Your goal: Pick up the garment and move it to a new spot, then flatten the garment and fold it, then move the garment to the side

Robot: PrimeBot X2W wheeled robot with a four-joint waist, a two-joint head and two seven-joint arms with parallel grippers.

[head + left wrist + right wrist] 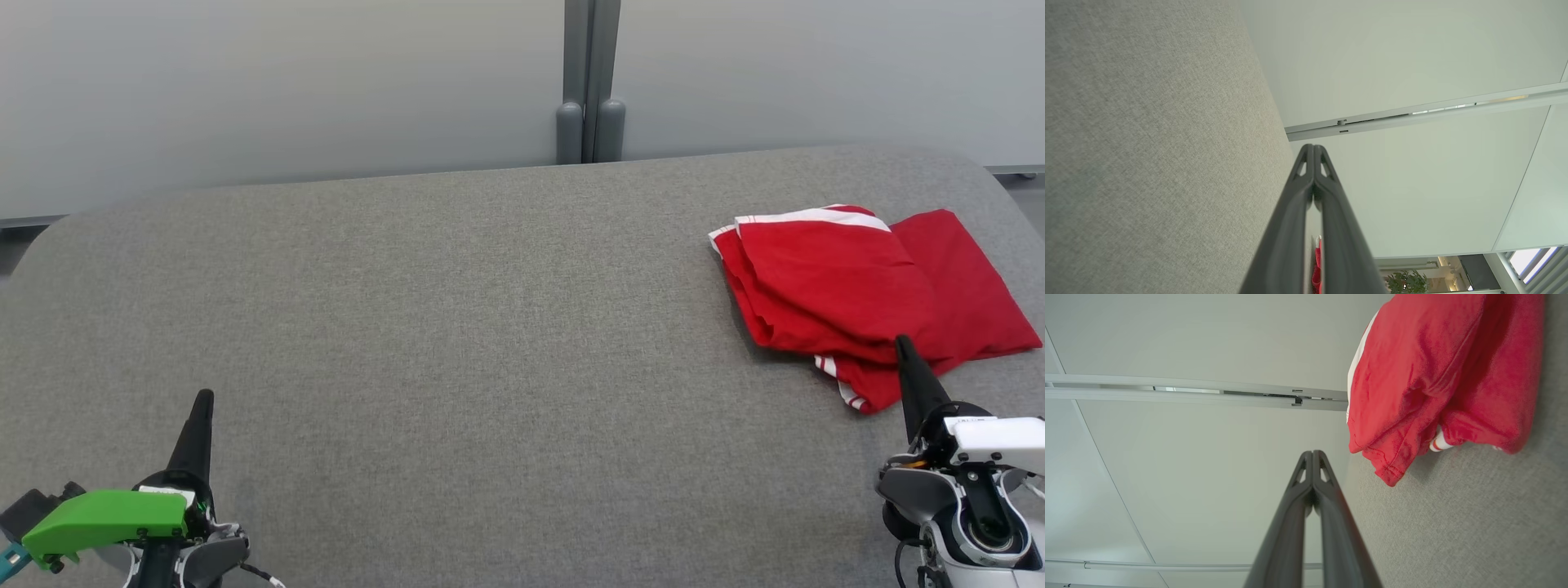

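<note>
Closed and empty, left gripper (202, 400) and right gripper (904, 347) rest near; folded garment (849, 278) lies far right, seemingly set aside.

Garment (1433, 375) runs off the top edge (right wrist view)

Left and middle: the pad (457, 327) lies open from its left edge up to the garment (857, 294); wide room to pass.
Right: the garment, a low folded heap near the right edge, blocks that part.
Far side: a wall (286, 82) with a post (590, 90) closes the way just behind the pad.
Near left: the left gripper (200, 425), fingers together, is well apart from the garment.
Near right: the right gripper (906, 359), fingers together, is just beside the garment's near edge, not touching.
</note>
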